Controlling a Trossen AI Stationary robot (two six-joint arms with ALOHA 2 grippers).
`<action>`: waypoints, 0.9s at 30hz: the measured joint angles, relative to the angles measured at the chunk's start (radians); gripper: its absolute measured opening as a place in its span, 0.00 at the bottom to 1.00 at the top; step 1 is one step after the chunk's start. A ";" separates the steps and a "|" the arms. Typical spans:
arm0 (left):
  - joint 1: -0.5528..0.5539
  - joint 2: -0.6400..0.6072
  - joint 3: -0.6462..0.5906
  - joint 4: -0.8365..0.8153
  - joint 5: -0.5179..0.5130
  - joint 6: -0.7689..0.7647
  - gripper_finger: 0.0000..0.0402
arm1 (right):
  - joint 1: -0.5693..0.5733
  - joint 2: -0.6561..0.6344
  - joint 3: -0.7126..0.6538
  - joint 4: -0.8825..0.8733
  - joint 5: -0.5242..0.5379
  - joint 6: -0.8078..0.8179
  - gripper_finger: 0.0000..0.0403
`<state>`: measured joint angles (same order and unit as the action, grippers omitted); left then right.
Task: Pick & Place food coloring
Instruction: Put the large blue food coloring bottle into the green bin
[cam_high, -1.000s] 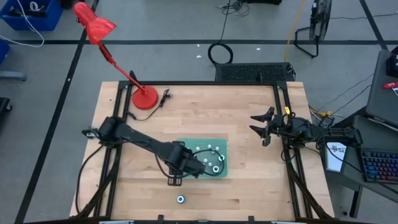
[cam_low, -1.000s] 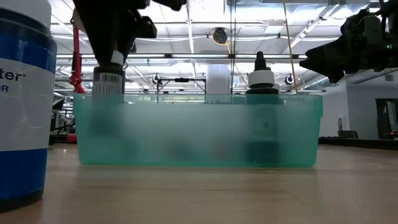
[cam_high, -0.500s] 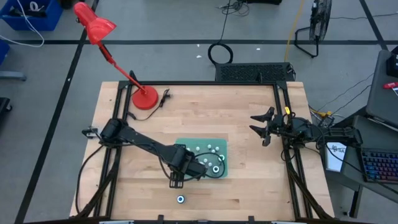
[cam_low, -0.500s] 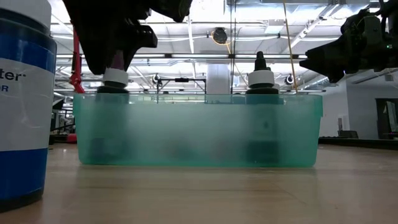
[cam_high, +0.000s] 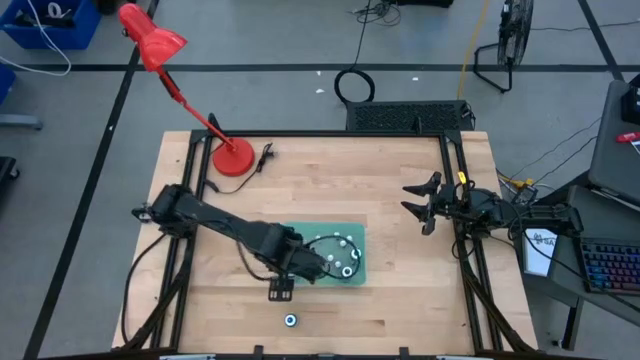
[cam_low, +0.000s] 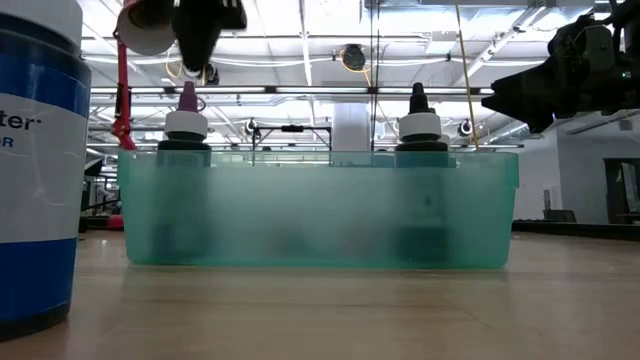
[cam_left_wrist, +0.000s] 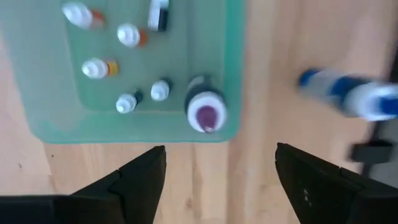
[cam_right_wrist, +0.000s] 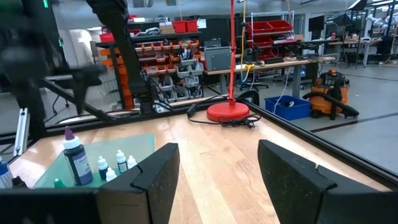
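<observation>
A green tray (cam_high: 345, 240) holds several small food coloring bottles (cam_left_wrist: 127, 36), lying or standing. A larger dark bottle with a purple tip (cam_left_wrist: 206, 112) stands upright on its base in the tray's near-left corner (cam_low: 187, 125). Another dark bottle with a black tip (cam_low: 420, 122) stands at the tray's right end. My left gripper (cam_left_wrist: 219, 155) hangs open above the purple-tipped bottle (cam_low: 195, 55), pointing down and clear of it. My right gripper (cam_high: 418, 205) waits open at the table's right edge.
A blue-and-white bottle (cam_high: 290, 320) stands on the table near the front edge, just in front of the tray. A red desk lamp (cam_high: 233, 157) stands at the far left. Bare wood lies between the tray and the right arm.
My left gripper has lowered the purple-tipped bottle into the tray's near-left corner, opened and let it go. It has then risen straight up, clear of the cap. The bottle stays upright in the tray.
</observation>
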<state>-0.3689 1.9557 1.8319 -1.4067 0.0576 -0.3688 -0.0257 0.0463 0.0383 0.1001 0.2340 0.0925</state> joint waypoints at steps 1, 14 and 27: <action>-0.002 -0.018 0.014 0.005 0.001 -0.010 0.75 | 0.000 0.000 0.000 0.000 0.000 0.000 0.52; -0.251 -0.056 0.070 0.249 -0.098 0.167 0.71 | 0.000 0.000 0.000 0.000 0.000 0.000 0.52; -0.342 0.110 0.069 0.260 -0.187 0.124 0.69 | 0.000 0.000 0.000 0.000 0.000 0.000 0.52</action>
<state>-0.7113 2.0658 1.9007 -1.1468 -0.1292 -0.2447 -0.0254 0.0463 0.0382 0.1005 0.2340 0.0924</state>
